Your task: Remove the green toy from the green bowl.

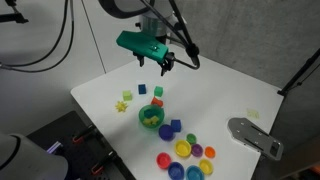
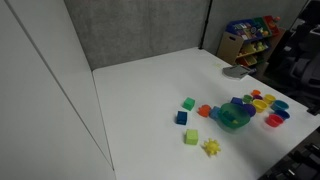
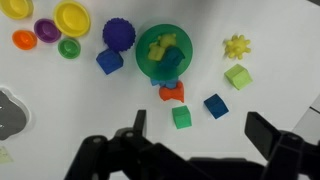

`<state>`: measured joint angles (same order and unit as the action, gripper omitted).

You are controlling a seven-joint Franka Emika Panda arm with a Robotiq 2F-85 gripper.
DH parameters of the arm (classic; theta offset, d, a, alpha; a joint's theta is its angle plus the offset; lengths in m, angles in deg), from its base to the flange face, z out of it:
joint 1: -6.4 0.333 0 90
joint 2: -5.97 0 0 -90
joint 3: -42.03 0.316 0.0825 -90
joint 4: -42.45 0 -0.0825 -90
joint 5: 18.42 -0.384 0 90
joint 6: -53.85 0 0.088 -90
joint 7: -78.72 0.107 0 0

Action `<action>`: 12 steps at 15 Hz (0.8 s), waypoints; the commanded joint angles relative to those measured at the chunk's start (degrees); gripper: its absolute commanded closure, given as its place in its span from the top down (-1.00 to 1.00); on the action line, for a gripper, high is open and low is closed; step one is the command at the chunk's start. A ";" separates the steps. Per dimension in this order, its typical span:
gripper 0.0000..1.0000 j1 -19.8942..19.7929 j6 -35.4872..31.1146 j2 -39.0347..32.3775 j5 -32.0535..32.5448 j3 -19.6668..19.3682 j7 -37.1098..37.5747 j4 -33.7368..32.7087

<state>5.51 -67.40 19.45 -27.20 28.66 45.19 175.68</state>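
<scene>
The green bowl (image 3: pixel 145 38) stands on the white table and also shows in both exterior views (image 1: pixel 150 118) (image 2: pixel 234 118). Inside it lie a yellow-green toy (image 3: pixel 163 46) and a blue piece (image 3: pixel 172 66). My gripper (image 3: pixel 200 130) is open and empty. It hangs well above the table, behind the bowl (image 1: pixel 160 62). In the wrist view its fingers frame a green cube (image 3: pixel 181 117) and a blue cube (image 3: pixel 215 106). The gripper is out of view in the exterior view from the table's side.
Around the bowl lie an orange toy (image 3: pixel 172 93), a purple ball (image 3: pixel 118 33), a blue cube (image 3: pixel 109 62), a light-green cube (image 3: pixel 237 76) and a yellow star (image 3: pixel 236 46). Coloured cups (image 3: pixel 72 17) lie beyond. A grey object (image 1: pixel 255 135) sits near the table edge.
</scene>
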 commanded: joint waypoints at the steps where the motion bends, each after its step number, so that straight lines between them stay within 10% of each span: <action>1: 1.00 -0.85 -5.59 -2.31 0.93 2.53 3.52 2.63; 12: 1.00 -1.63 -18.26 -18.43 -4.17 6.18 7.87 3.23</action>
<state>5.32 -83.08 5.13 -29.53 33.20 51.78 179.94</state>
